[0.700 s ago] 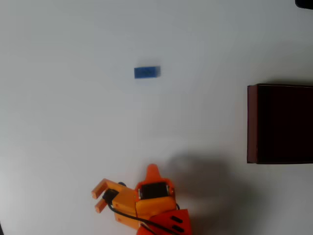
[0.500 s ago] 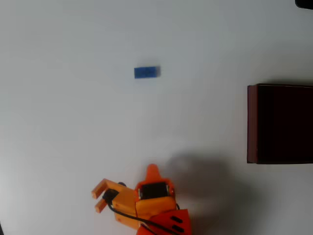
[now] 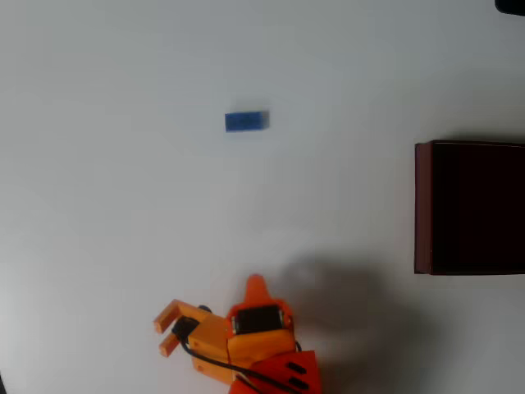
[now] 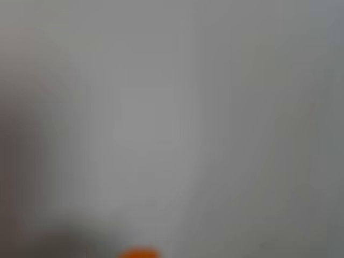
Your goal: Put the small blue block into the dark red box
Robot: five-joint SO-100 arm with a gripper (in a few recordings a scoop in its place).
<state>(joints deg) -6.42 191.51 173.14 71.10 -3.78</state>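
The small blue block point(image 3: 246, 121) lies flat on the white table point(image 3: 123, 205), left of centre toward the top of the overhead view. The dark red box point(image 3: 423, 205) stands open-topped at the right edge, its inside almost black. My orange arm is folded at the bottom of the picture, and the gripper point(image 3: 256, 286) shows as a single pointed tip aimed at the block from well below it. No gap between the jaws can be made out, and nothing is seen in them. The wrist view is a blur of pale table with an orange fingertip point(image 4: 138, 252) at its lower edge.
Bare white table lies between the arm, the block and the box. The arm's shadow point(image 3: 344, 287) falls on the table to the right of the gripper. A dark object point(image 3: 510, 5) pokes in at the top right corner.
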